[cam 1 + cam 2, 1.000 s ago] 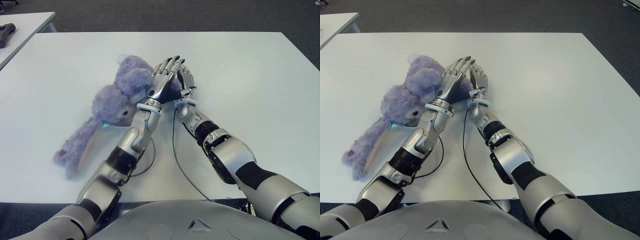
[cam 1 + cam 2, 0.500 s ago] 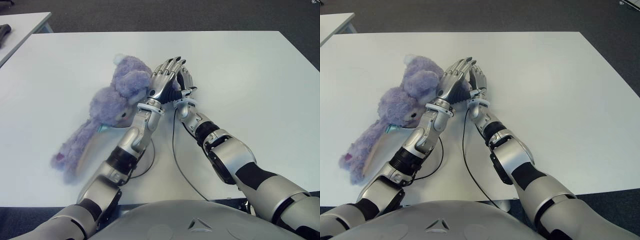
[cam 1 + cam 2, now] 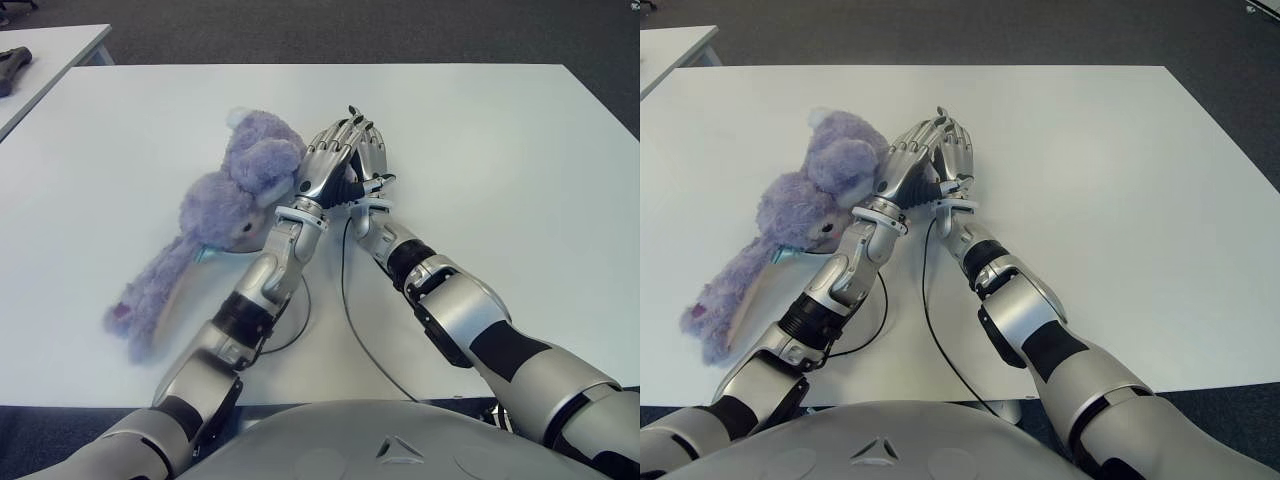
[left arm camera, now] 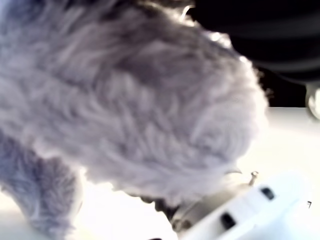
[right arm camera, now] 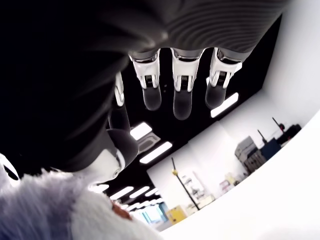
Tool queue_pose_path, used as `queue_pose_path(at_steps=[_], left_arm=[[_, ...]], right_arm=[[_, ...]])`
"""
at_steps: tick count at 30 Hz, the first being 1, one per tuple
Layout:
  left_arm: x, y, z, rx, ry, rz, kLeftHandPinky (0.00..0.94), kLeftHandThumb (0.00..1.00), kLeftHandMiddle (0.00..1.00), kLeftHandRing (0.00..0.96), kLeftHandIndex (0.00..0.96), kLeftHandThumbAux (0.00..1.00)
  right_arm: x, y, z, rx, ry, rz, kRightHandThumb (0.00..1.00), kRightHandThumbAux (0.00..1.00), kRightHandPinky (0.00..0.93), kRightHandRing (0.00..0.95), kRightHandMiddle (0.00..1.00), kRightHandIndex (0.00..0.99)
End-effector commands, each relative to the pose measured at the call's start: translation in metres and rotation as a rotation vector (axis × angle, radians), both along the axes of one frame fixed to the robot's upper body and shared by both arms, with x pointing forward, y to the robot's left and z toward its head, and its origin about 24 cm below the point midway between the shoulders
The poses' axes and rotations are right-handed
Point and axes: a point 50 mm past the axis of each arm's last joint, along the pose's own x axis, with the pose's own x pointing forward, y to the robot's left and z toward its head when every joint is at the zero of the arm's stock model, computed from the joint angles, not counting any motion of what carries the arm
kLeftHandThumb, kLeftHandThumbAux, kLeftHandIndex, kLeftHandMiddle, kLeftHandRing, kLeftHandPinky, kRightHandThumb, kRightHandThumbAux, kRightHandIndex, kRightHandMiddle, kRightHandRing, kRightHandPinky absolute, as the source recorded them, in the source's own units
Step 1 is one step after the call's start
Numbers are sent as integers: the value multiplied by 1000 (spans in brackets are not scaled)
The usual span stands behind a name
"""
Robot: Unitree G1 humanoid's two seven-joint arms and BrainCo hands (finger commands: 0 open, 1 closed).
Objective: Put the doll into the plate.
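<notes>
Left robot hand (image 3: 325, 168) | fingers still straight | doll (image 3: 225, 205) unmoved

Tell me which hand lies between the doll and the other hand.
The left hand: it is against the purple doll, while the right hand is on its far side.

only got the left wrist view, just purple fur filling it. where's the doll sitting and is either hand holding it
Observer: The doll lies on the white table, on the robot's left side; neither hand grasps it.
Operator: where's my left hand then
Observer: The left hand is against the doll's right edge, fingers straight.
Operator: and the right
Observer: The right hand is pressed alongside the left one, fingers extended and holding nothing.
Operator: see the plate anywhere
Observer: No plate shows in any view.
</notes>
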Motion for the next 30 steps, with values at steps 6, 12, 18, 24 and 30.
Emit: queue_pose_path(at_steps=[6,12,18,24,30], left_arm=[[0,-3,-6,65,39,-14,0,58,0,0,0,153],[-2,-5,-3,80,42,-22,0,48,0,0,0,130],[-4,-7,1,85,36,-34,0,40,0,0,0,125],[-6,-9,9,73,16,-60,0,36,0,0,0,128],[-8,-15,31,67,-30,-105,0,42,0,0,0,134]], right_arm=[[-68,-17,-98,-117,314,-66,703,710,60,65,154,421],[-77,-28,-109,-117,342,-94,708,709,196,177,229,422],[-50,-6,-82,406,473,32,10,603,2,2,3,6],[-57,-17,-91,96,388,-14,690,721,490,506,509,420],[-60,-28,-105,205,569,-29,690,722,533,517,497,425]])
